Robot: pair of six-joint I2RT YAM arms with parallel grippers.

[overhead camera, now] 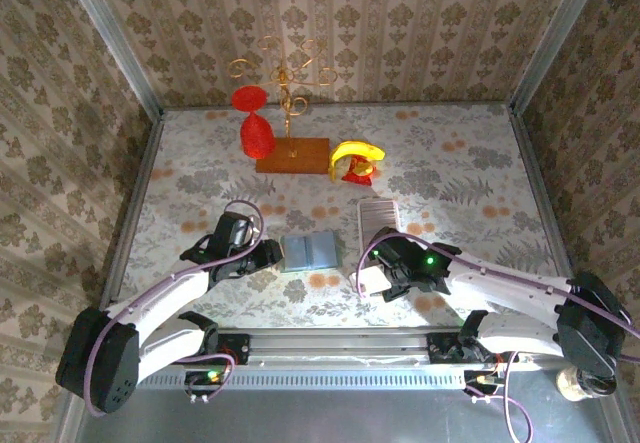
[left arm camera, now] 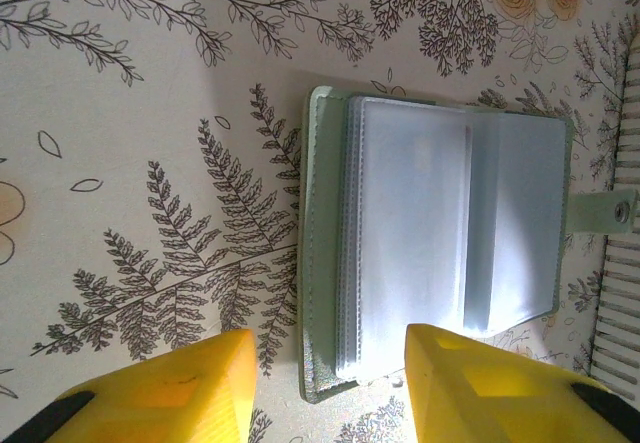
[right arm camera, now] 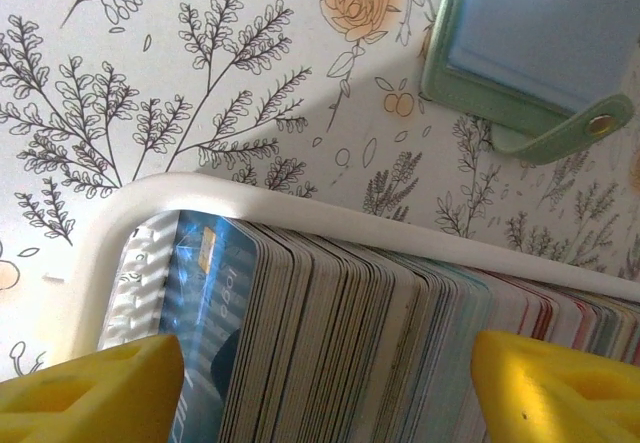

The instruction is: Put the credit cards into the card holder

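The card holder (overhead camera: 310,251) lies open on the floral cloth, a sage-green wallet with clear sleeves (left arm camera: 450,233) and a snap tab (left arm camera: 605,210); its corner and tab (right arm camera: 540,113) are in the right wrist view too. My left gripper (overhead camera: 262,255) is open, and its yellow fingers (left arm camera: 170,393) straddle the holder's near left corner (left arm camera: 330,393) without touching it. The credit cards (right arm camera: 400,333) stand packed on edge in the white tray (right arm camera: 300,208), a bright blue one (right arm camera: 205,293) at the front. My right gripper (overhead camera: 378,275) hangs open over that stack (right arm camera: 325,393), one finger on each side.
The white tray (overhead camera: 377,215) runs away from the arms just right of the holder. At the back stand a red mesh goblet (overhead camera: 256,123), a gold wire stand on a wooden base (overhead camera: 292,153) and a banana (overhead camera: 357,151). Patterned walls close in three sides.
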